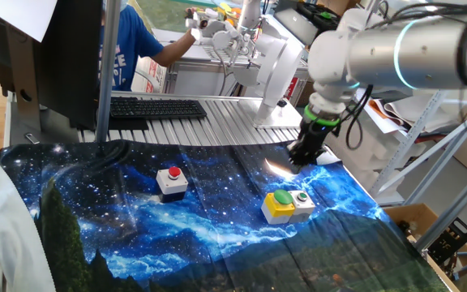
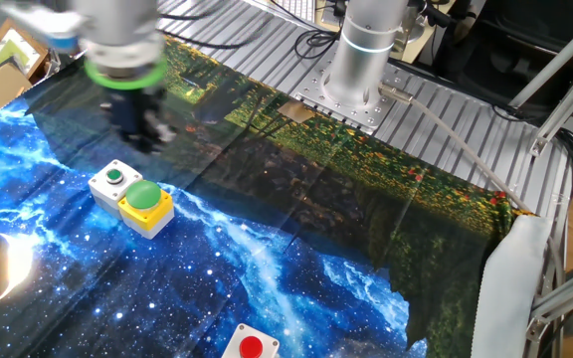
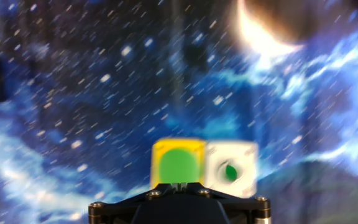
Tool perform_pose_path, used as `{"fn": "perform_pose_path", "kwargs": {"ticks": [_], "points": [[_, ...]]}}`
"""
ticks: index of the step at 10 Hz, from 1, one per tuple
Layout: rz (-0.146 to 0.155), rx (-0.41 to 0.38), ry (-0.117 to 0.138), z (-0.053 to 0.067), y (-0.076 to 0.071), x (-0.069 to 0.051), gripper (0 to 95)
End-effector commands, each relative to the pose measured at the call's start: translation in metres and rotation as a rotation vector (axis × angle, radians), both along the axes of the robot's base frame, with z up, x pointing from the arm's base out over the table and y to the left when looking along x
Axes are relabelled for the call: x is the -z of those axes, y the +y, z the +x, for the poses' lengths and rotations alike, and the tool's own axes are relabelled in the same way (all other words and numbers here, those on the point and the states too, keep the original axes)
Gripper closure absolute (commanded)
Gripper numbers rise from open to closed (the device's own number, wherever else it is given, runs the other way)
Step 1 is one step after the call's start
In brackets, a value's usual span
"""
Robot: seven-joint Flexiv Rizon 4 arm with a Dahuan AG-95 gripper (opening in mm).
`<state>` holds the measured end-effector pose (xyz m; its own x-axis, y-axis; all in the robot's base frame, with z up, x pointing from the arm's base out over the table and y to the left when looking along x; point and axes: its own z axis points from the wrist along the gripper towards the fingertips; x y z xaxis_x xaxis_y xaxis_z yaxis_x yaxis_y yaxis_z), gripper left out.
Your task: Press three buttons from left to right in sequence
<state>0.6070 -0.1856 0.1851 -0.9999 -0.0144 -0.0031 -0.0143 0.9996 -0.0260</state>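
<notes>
**Gripper above the paired boxes**

Black two-finger gripper (image 1: 305,152) hangs over the galaxy-print cloth (image 1: 217,227); its jaw state is impossible to tell. Near it, the glossy green dome on a yellow box (image 1: 280,204) touches the small green cap on a white box (image 1: 302,203). Well apart: red cap on grey-white box (image 1: 172,180).

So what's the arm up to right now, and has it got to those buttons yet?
Gripper hovering off the cloth, touching nothing. Red-capped button on grey-white box apart at left; green dome on yellow box against small green-capped white box. Nothing between.
</notes>
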Motion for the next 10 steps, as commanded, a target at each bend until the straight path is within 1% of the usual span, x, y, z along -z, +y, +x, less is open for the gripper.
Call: {"fn": "perform_pose_path", "kwargs": {"ticks": [1, 2, 3, 6, 7, 10], "points": [[-0.002, -0.036, -0.009, 0.018, -0.038, 0.008, 95.0], [-0.001, -0.028, -0.012, 0.013, -0.048, 0.020, 95.0], [0.005, -0.022, -0.009, 0.013, -0.049, 0.025, 95.0], [0.007, -0.010, -0.008, 0.013, -0.048, 0.027, 95.0], [0.001, -0.010, -0.007, 0.013, -0.048, 0.027, 95.0], [0.000, -0.009, -0.008, 0.013, -0.049, 0.027, 95.0]]}}
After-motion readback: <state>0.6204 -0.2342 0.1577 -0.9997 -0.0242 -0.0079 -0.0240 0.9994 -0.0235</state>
